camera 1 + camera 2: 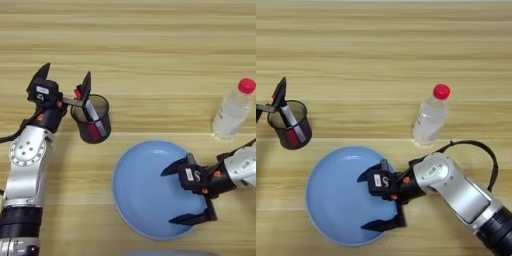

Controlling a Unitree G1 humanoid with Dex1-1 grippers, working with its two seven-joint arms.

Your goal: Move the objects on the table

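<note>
Desk [150, 45]: light wood grain, horizontal plank stripes, fills both views, so we see nothing of the room beyond it.

Writing: we can't read any. There are small white label patches on both pincers, too small to make out. We see no legible label on the bottle.

Counts as we see them:
- 1 round light-blue plate [145, 200], lying flat on the desk, near edge, centre-right.
- 1 small clear plastic bottle [429, 118] with red cap, upright, just beyond the plate's far right side, apart from it.
- 1 dark translucent pen cup [91, 120], upright, left of the plate and apart from it.
- Markers [92, 116] in the cup: at least two, one white-bodied, one red and black, leaning. We can't get an exact count through the dark wall.
- 2 arms, 2 pincers.

Left pincer [67, 85]: at the cup's far-left rim, fingers spread wide. The right-hand finger sits over the cup mouth, the other is out to the left, clear of the cup. A marker end pokes up between them; we can't tell whether it touches either finger. It is pinching nothing that we can see.

Right pincer [182, 195]: over the right part of the plate, fingers spread, tips pointing left across the plate surface. One finger is at the far side, one near the plate's near rim. It holds nothing. We can't tell if the tips touch the plate.
</note>
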